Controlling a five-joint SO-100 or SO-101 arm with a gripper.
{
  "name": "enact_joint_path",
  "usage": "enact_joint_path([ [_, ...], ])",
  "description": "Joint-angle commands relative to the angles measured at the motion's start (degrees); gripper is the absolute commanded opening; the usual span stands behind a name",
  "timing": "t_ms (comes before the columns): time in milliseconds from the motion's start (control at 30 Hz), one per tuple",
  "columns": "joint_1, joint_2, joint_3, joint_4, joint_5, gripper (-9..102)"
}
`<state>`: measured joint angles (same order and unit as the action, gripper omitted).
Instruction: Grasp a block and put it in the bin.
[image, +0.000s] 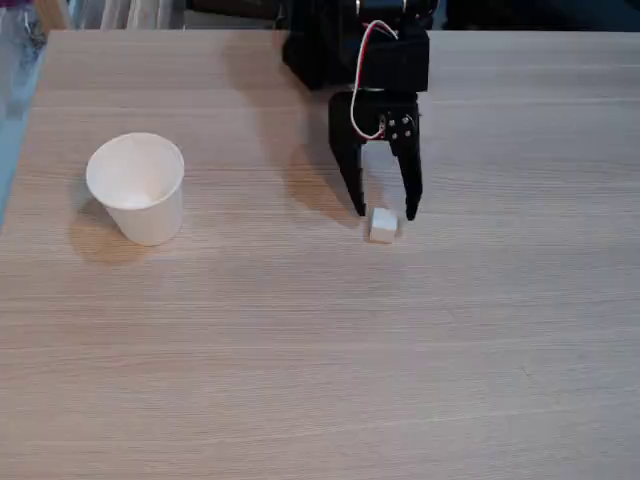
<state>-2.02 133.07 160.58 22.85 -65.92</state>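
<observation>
The block (383, 225) sits on the wooden table (320, 350) just below the claw's fingertips in the fixed view, in line with the gap between them. It is a tiny white cube with a faintly tan lower edge, resting flat, turned nearly square so that one flat side faces the camera; being a cube, it has no long axis to speak of.

The claw (387, 213) hangs over it from above, black, with a red and white wire looping down its front. Its two fingers are spread apart, the gap wider than the block, and they grip nothing. The left fingertip stands just beside the block's upper left corner, the right fingertip just beside its upper right; whether either one touches the cube cannot be told.

The bin (137, 187), a white paper cup with a rolled rim, stands upright well to the left of the claw, its mouth open upward, casting a soft shadow to its left. Bare tabletop lies between claw and cup, and more spreads below and to the right of the block. The table's far edge runs behind the arm.
</observation>
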Motion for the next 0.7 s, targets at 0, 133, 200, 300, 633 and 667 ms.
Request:
enact_joint_path([
  [0,-0.7,-0.5,-1.8,-1.2,0.7,30],
  [133,-0.7,-1.7,-1.8,-2.5,1.0,29],
  [200,-0.6,-2.5,-1.8,-3.3,1.3,29],
  [300,-0.5,-4.0,-2.4,-4.4,2.1,29],
  [633,0.3,-8.9,-4.6,-8.2,3.0,28],
  [667,0.3,-9.1,-4.6,-8.4,2.9,28],
])
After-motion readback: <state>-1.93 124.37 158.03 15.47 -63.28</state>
